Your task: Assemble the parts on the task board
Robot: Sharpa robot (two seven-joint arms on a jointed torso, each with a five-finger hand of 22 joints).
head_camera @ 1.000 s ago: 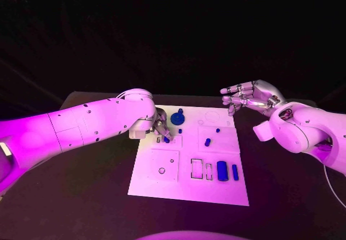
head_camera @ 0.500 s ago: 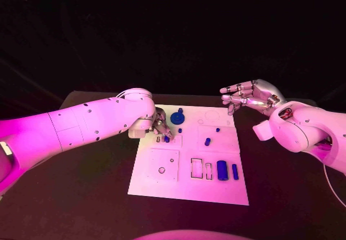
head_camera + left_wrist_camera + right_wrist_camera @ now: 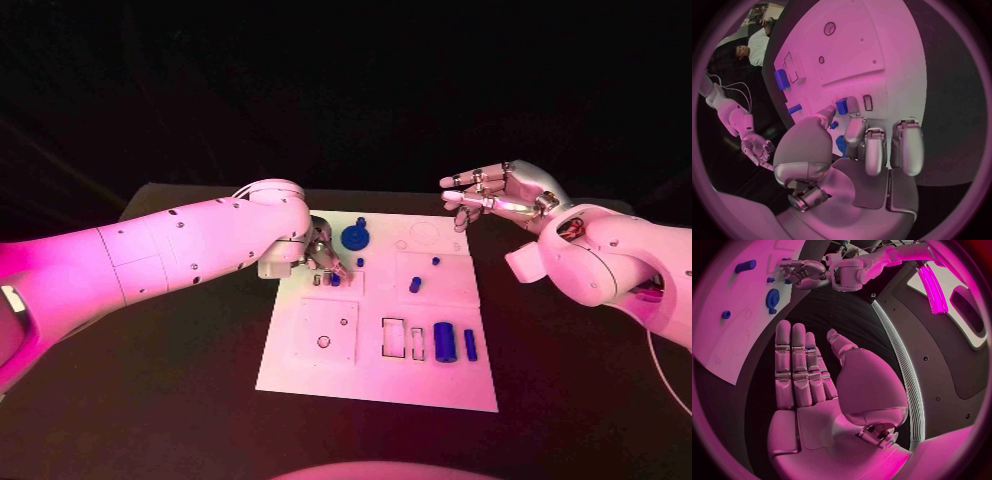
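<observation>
Left hand (image 3: pixel 320 252) at centre, reaching toward 3 o'clock, fingers curled downward, thumb and a finger pinched together. Right hand (image 3: pixel 498 193) raised at 2 o'clock, palm open, fingers together, holding nothing.

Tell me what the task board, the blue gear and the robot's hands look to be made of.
Task board: flat, matt white sheet with cut-out recesses, probably plastic; cannot tell for sure.
Blue gear: evenly coloured, toothed rim, looks like moulded or printed plastic.
Left hand and right hand: smooth silvery shells with soft highlights, either metal or metallic-coated plastic.
</observation>
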